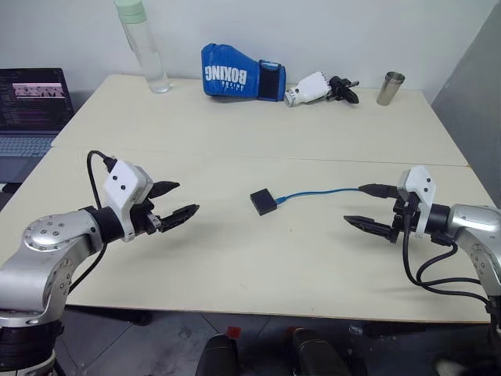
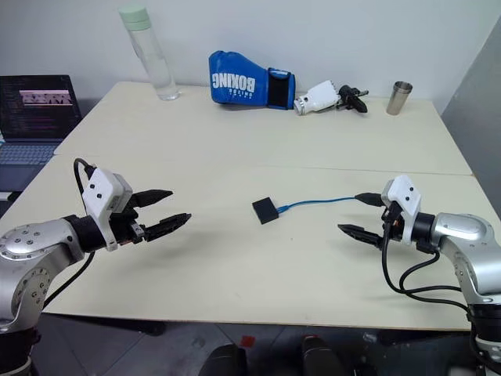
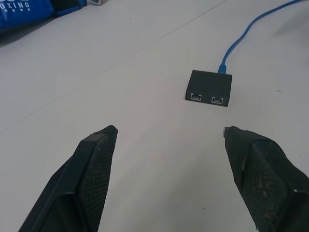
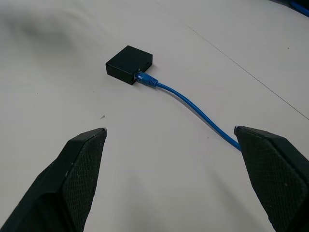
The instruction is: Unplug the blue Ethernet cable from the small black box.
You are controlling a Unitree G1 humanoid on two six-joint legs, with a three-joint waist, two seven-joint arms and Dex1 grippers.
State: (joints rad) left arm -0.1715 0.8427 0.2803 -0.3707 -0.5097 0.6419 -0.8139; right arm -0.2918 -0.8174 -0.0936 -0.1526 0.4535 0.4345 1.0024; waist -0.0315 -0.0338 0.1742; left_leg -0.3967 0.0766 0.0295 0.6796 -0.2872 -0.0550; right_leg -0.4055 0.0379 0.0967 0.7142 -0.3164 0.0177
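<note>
The small black box [image 1: 264, 201] lies flat near the middle of the table. The blue Ethernet cable [image 1: 321, 192] is plugged into the box's side that faces my right gripper. It runs across the table and passes behind one finger of my right gripper [image 1: 354, 205]. That gripper is open, hovering a forearm's length from the box, with nothing between its fingers [image 4: 270, 169]. My left gripper [image 1: 182, 200] is open too and empty, pointing at the box from the other side. In the left wrist view the box [image 3: 210, 87] shows two free ports, with the cable [image 3: 241, 36] leaving its far side.
A blue boxing glove [image 1: 239, 76], a clear bottle [image 1: 143, 43], a metal cup [image 1: 391, 88] and a white-and-black tool [image 1: 321, 88] stand along the table's far edge. A laptop [image 1: 31, 110] sits off the table at the left.
</note>
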